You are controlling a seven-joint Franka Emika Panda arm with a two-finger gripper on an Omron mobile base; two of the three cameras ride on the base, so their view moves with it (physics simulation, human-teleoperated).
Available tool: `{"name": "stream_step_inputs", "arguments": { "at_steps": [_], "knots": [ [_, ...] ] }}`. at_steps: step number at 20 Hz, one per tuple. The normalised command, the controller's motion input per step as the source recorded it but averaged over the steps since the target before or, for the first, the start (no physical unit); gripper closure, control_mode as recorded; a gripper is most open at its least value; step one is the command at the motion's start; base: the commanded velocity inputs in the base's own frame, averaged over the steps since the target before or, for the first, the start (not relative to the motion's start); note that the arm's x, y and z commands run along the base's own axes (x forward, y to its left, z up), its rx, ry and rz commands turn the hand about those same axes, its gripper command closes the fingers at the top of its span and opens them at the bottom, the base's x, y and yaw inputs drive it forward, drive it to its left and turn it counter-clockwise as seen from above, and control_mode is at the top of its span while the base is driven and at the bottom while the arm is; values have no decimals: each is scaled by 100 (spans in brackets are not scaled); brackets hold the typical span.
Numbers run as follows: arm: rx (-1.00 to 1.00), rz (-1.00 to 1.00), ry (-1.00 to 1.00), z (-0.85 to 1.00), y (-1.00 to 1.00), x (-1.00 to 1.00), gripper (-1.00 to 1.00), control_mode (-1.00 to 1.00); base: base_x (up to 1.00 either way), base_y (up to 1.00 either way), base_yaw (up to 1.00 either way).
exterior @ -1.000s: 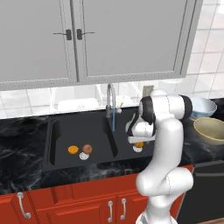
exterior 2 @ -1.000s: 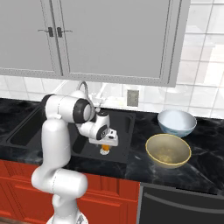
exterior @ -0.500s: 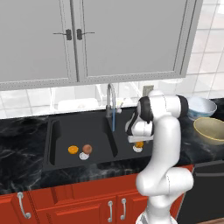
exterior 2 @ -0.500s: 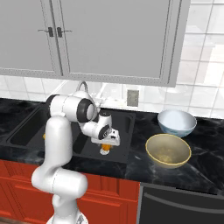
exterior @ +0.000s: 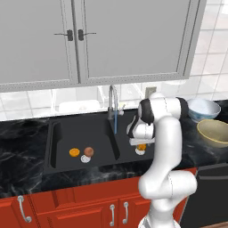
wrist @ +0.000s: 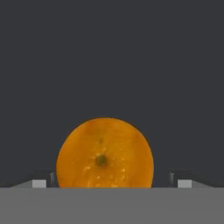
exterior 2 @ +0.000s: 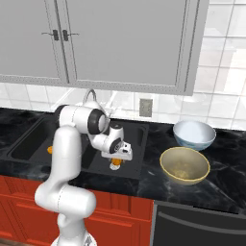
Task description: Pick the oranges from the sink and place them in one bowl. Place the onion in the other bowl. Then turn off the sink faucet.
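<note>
Your gripper (wrist: 109, 183) hangs low in the right basin of the sink (exterior: 62, 133) with its jaws wide apart on both sides of one orange (wrist: 105, 153), not yet touching it, ready for closing. The yellow-tan bowl (exterior 2: 185, 166) waits empty on the counter.

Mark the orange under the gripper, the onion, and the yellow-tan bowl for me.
orange under the gripper (wrist: 105, 153): hand view, centre of the fruit near its stem dimple.
onion (exterior: 89, 151): left base view, middle of the ball, left basin.
yellow-tan bowl (exterior 2: 166, 156): right base view, left side of its rim.
</note>
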Motion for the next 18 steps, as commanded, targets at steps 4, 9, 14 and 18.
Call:
{"name": "stream_step_inputs", "arguments": {
  "at_steps": [4,9,14,18],
  "knots": [
    [0,0,0,-13,0,13,-100,-100,0,0,0],
    [0,0,0,-11,0,9,100,-100,0,0,0],
    [0,0,0,-7,0,3,100,-100,0,0,0],
    [0,0,0,0,-1,0,100,-100,0,0,0]
  ]
}}
